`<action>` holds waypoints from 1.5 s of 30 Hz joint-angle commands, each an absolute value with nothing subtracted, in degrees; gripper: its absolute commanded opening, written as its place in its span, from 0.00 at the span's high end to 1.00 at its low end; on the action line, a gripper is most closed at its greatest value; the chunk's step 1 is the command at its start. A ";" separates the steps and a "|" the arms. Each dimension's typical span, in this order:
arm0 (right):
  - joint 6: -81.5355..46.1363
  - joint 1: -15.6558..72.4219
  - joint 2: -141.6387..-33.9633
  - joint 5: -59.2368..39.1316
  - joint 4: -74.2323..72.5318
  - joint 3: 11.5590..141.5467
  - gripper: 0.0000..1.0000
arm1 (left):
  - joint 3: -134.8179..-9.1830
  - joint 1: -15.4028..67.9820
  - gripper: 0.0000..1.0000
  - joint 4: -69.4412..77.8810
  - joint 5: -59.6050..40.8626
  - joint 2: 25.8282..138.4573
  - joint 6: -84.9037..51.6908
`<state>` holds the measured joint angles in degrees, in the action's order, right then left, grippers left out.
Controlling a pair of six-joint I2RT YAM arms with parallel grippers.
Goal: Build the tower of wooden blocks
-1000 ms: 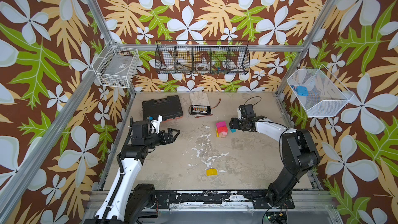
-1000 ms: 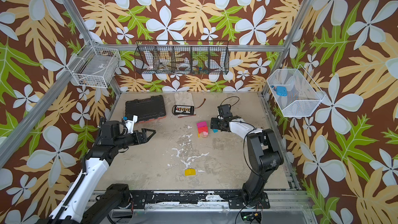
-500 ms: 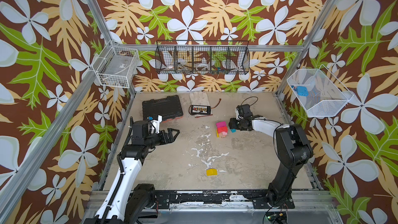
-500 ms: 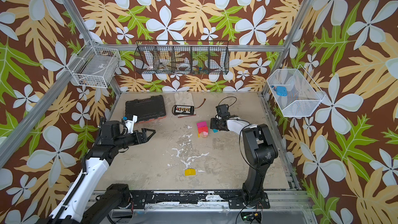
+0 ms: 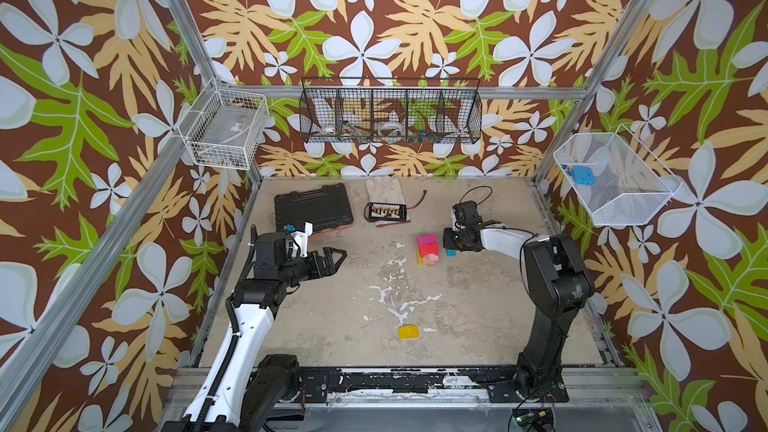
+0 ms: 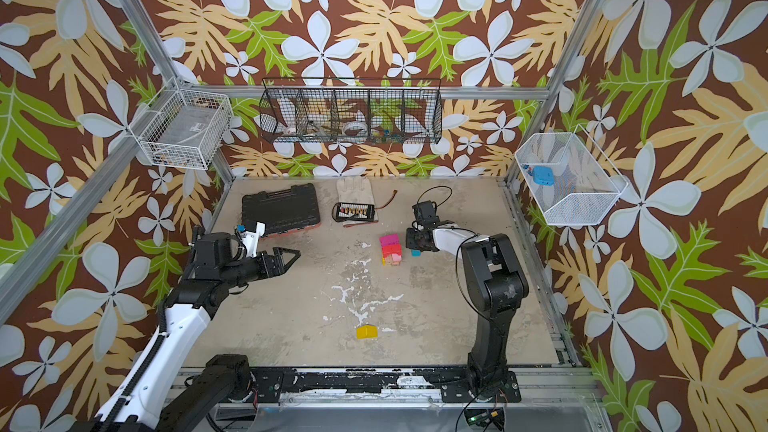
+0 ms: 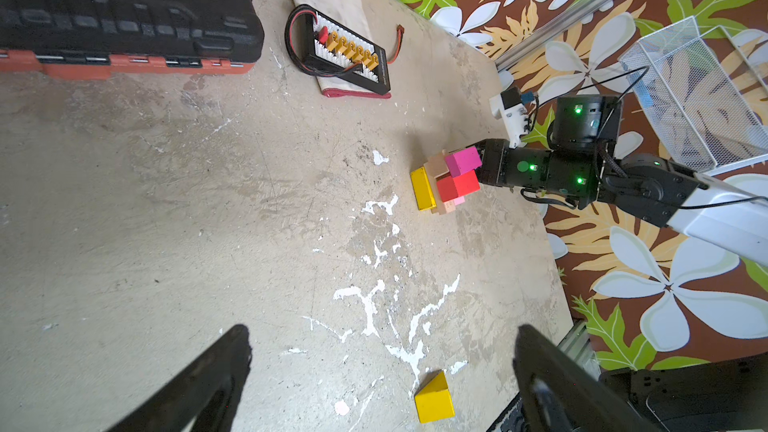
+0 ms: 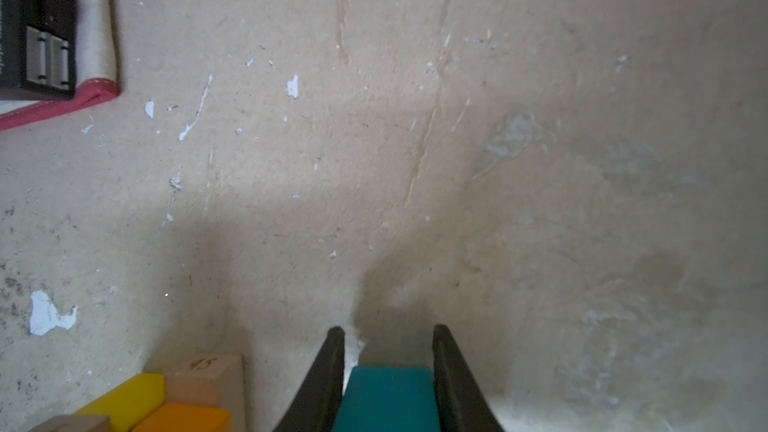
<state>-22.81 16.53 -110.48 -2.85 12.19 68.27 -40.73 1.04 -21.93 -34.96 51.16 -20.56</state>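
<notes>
- Scuffed and flecked with white paint, the beige tabletop (image 5: 332,317) is walled in by floral wallpaper.
- Since a second ago the right gripper has been lowered. The right gripper (image 8: 388,334) is at 3 o'clock of the stack (image 5: 428,248).
- Its jaws are seen clamped on the teal block (image 8: 388,396), with one finger pressed to each side. The block appears to sit on the table, just beside the stack's base.
- This is judged to be the pick-up of the capping piece. A lift and a short carry toward 9 o'clock would be needed to set it on the magenta block (image 5: 427,238), which is topmost for now.
- The stack itself has not been shifted. Magenta is set over red, with pink, yellow, orange and plain wood pieces below, at 2 o'clock of the table's centre.
- A yellow wedge (image 5: 408,332) is left lying alone at 6 o'clock, well apart from the stack.
- The left gripper (image 7: 382,332) is held still at 9 o'clock, its jaws spread wide and empty.
- "45" is handwritten on a plain wood block (image 8: 208,376) in the right wrist view.
- No brand can be read on the black tool case (image 5: 311,207) at 11 o'clock, nor on the connector board (image 5: 386,211) laid on a glove (image 5: 384,191) at 12 o'clock.
</notes>
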 commanded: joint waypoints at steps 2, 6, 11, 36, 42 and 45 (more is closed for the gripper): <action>-23.20 16.61 -109.70 -0.14 14.44 68.13 0.77 | -40.78 1.14 0.00 -21.28 -35.16 51.06 -20.39; -23.46 16.64 -107.26 1.53 15.12 67.34 0.81 | -40.78 1.14 0.00 -21.27 -35.16 51.06 -20.38; -24.15 16.68 -100.68 2.63 15.82 65.08 0.82 | -40.78 1.10 0.00 -21.27 -35.17 50.93 -20.39; -15.29 20.03 -82.58 -14.20 4.55 56.06 0.90 | -40.78 1.14 0.00 -21.28 -35.07 50.93 -20.39; -12.75 23.84 -80.65 -14.68 2.81 55.41 0.91 | -40.78 1.14 0.00 -21.27 -35.07 50.88 -20.39; -9.42 32.41 -79.92 -8.58 2.21 55.72 0.89 | -40.78 1.14 0.00 -21.27 -34.90 50.96 -20.50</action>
<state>-13.23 27.73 -80.42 -11.86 4.80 55.44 -40.73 1.08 -21.93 -34.81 51.03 -20.73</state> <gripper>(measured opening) 0.288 0.998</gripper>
